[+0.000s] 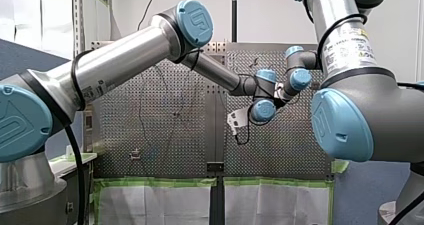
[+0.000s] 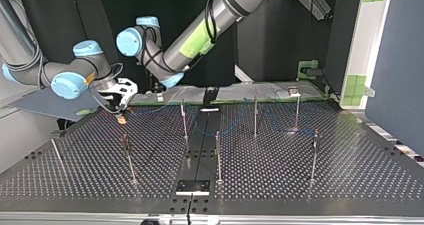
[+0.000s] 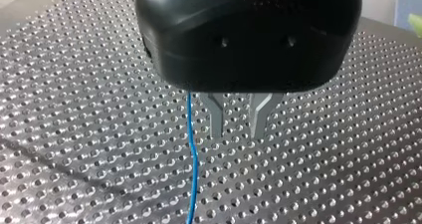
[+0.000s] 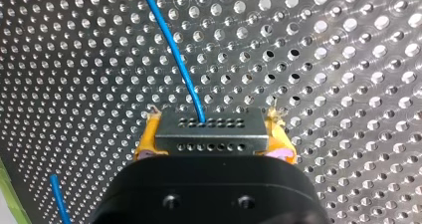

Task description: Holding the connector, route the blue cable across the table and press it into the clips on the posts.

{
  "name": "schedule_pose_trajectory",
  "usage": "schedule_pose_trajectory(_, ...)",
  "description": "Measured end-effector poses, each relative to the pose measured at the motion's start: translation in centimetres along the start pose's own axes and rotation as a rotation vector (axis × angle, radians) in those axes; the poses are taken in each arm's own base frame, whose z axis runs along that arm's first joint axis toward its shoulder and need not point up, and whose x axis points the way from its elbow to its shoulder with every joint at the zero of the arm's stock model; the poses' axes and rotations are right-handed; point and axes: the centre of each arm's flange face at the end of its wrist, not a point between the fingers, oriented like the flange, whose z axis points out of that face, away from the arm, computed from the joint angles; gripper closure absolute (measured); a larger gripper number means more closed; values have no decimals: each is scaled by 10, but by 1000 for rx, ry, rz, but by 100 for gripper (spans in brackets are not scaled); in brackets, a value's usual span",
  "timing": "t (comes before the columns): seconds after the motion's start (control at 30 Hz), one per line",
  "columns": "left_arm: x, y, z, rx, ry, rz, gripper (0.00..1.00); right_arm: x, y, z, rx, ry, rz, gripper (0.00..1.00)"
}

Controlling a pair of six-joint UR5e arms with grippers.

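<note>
Grey metal connector block (image 4: 209,129) clamped in my right gripper (image 4: 213,137), with the thin blue cable (image 4: 174,50) leading ahead of it.

Yellow pads (image 4: 149,137) squeeze the block from both sides with its drilled face turned away from the wrist, probably so the cable leaves straight ahead and can be steered over the perforated metal table (image 4: 348,59) toward the thin upright metal posts (image 2: 218,155). My left gripper (image 3: 236,129) hangs low over the table, its grey metal fingers (image 3: 216,117) a narrow gap apart and holding nothing. The cable runs just beside one finger, seemingly placed for guiding the slack. A printed sticker (image 1: 350,47) on my right arm is too small to read.
</note>
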Motion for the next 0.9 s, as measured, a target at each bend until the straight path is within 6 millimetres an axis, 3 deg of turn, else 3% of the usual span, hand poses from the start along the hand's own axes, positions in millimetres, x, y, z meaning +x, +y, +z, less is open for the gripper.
schedule_pose_trajectory(0.9,-10,3,27,-1,-75,-14,0,0,-3,0,11,-1,-2,100)
